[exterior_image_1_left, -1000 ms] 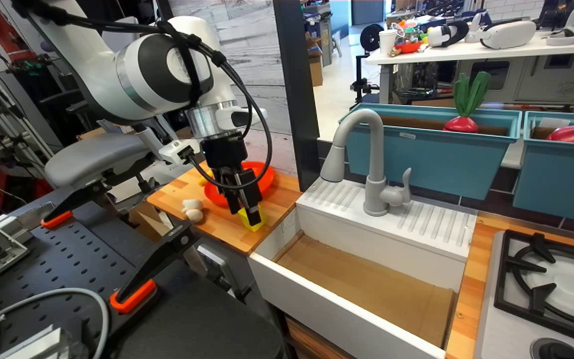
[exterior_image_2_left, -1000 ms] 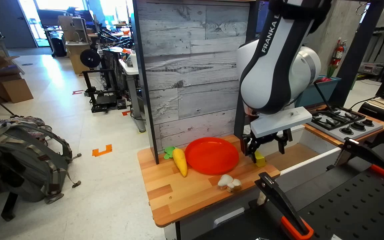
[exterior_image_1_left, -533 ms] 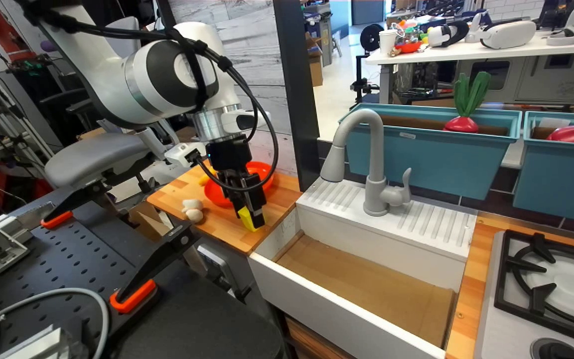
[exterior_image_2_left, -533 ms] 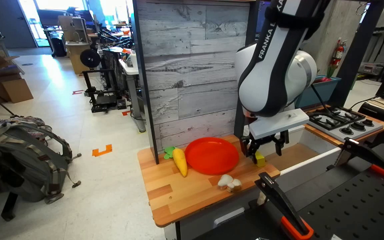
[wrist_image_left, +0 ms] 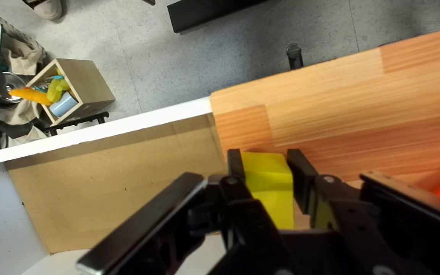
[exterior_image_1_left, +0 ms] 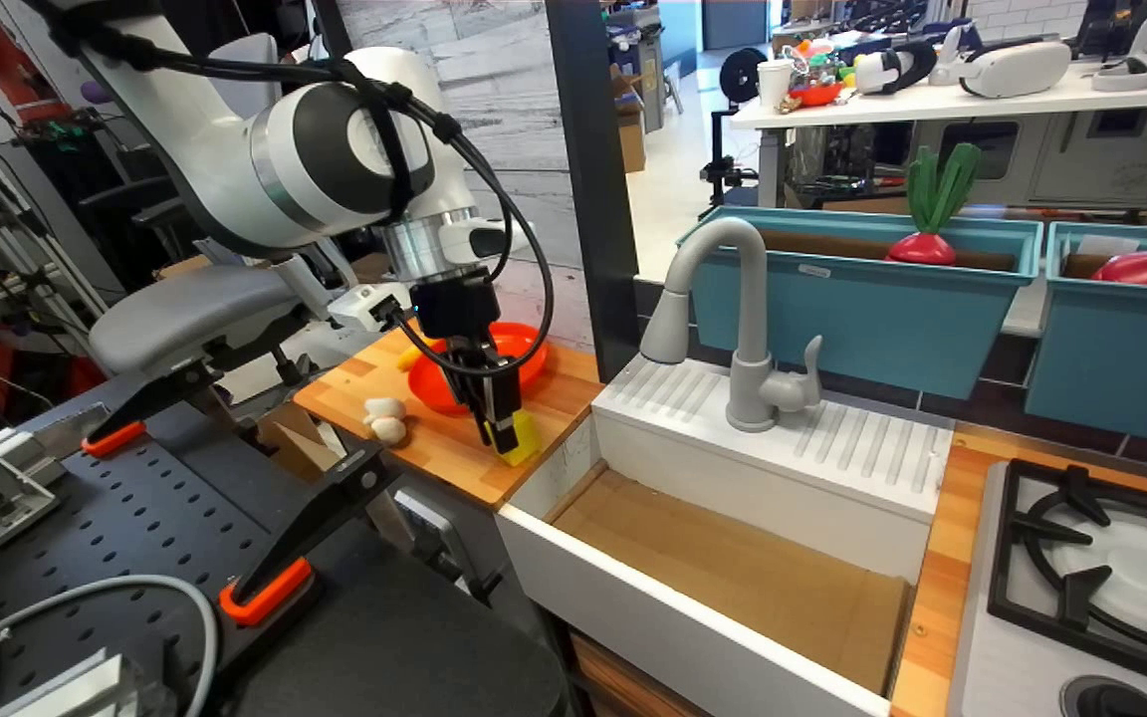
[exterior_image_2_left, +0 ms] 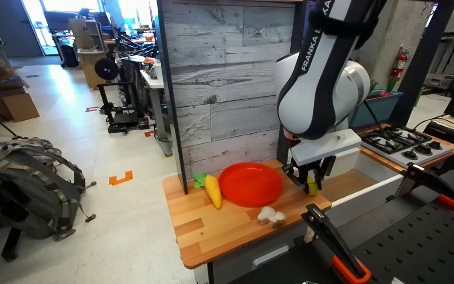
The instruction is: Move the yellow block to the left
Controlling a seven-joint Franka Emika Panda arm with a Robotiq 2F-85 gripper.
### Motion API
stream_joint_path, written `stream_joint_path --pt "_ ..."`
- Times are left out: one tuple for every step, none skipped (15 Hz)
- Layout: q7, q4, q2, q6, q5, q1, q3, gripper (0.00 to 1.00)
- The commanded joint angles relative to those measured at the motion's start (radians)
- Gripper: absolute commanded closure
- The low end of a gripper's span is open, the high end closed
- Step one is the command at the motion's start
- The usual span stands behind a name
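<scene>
Looks like the grab step to me: fingers (wrist_image_left: 236, 164) are drawn in against both sides of the block (wrist_image_left: 269, 179), no gap I can see in the wrist view, though no idea how hard they're squeezing. Block's just inside the sink (exterior_image_1_left: 633, 622) edge of the surface (exterior_image_2_left: 233, 227), nearer the front corner than the wall (exterior_image_2_left: 231, 79) one. I'd make sure the grip's solid, lift straight up, then carry it away from that edge, which is my guess at "left". Plate (exterior_image_2_left: 250, 184) is right there, so get above its rim first, watch the cream lumps (exterior_image_2_left: 267, 214) by the front edge, and lower gently. Vs half a second ago: fingers stood wide then, now they've closed in, and the block looks nudged slightly toward the sink edge.
</scene>
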Motion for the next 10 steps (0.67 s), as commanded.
stream_joint_path --pt "-0.023 0.022 0.015 -0.025 0.026 0.024 -0.023 0.92" --pt "-0.025 0.018 0.009 -0.023 0.027 0.023 -0.021 0.92" --pt "-0.026 0.013 0.002 -0.021 0.027 0.023 -0.020 0.92" --pt "-0.029 0.006 -0.007 -0.019 0.028 0.021 -0.017 0.92" --pt "-0.031 -0.003 -0.020 -0.014 0.028 0.021 -0.015 0.92" --pt "-0.033 -0.012 -0.032 -0.013 0.029 0.020 -0.013 0.92" --pt "-0.038 -0.023 -0.049 -0.019 0.028 0.021 -0.010 0.92" --pt "-0.040 -0.042 -0.072 -0.017 0.024 0.027 -0.010 0.92" --pt "-0.043 -0.054 -0.090 -0.014 0.023 0.030 -0.010 0.92" --pt "-0.051 -0.069 -0.118 -0.027 0.024 0.030 -0.003 0.92"
